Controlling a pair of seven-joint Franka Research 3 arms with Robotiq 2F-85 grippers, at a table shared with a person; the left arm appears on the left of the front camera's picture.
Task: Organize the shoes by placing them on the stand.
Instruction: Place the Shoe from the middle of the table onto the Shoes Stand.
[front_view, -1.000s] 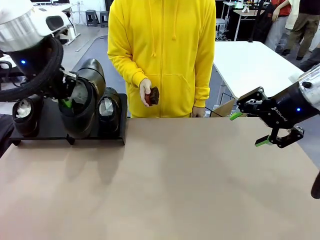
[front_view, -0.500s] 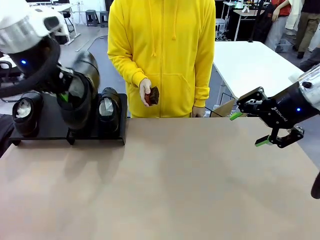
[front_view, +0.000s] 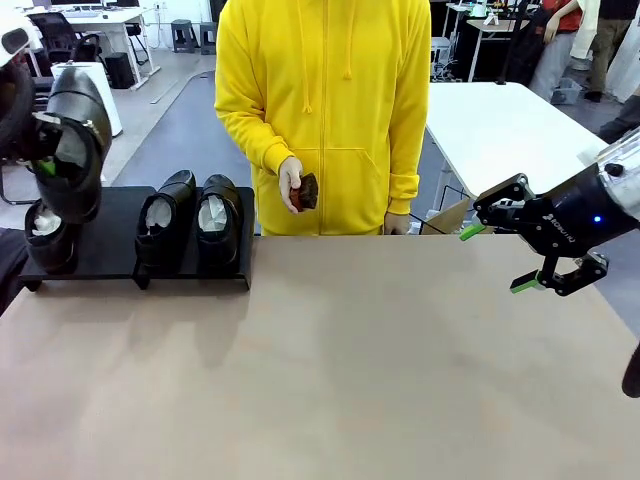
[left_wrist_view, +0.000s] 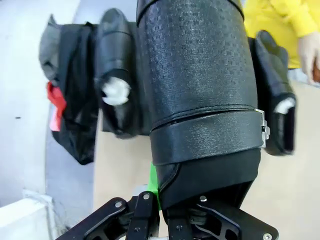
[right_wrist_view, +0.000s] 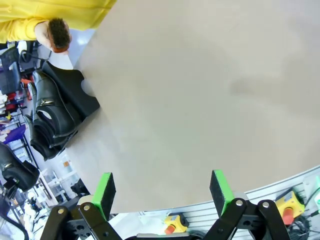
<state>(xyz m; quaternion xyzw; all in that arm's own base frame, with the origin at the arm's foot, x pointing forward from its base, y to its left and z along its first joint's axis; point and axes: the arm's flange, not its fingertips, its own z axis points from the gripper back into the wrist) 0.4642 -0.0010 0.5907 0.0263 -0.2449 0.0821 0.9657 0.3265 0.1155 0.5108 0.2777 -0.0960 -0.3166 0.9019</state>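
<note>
1. The left gripper (left_wrist_view: 170, 212) clamps the rim of a shoe (front_view: 72, 140), held high over the stand's (front_view: 110, 255) left end.
2. Judged risk: lowering it could knock the shoe below (front_view: 45, 235), which it hangs right above.
3. Right gripper (front_view: 525, 255) hovers wide, empty, well apart.
4. In the front view, the left arm is cut off by the picture's edge.

Bright, even overhead light; soft shadows under the stand (front_view: 120, 262); wide-angle bending and blur in both wrist views.
</note>
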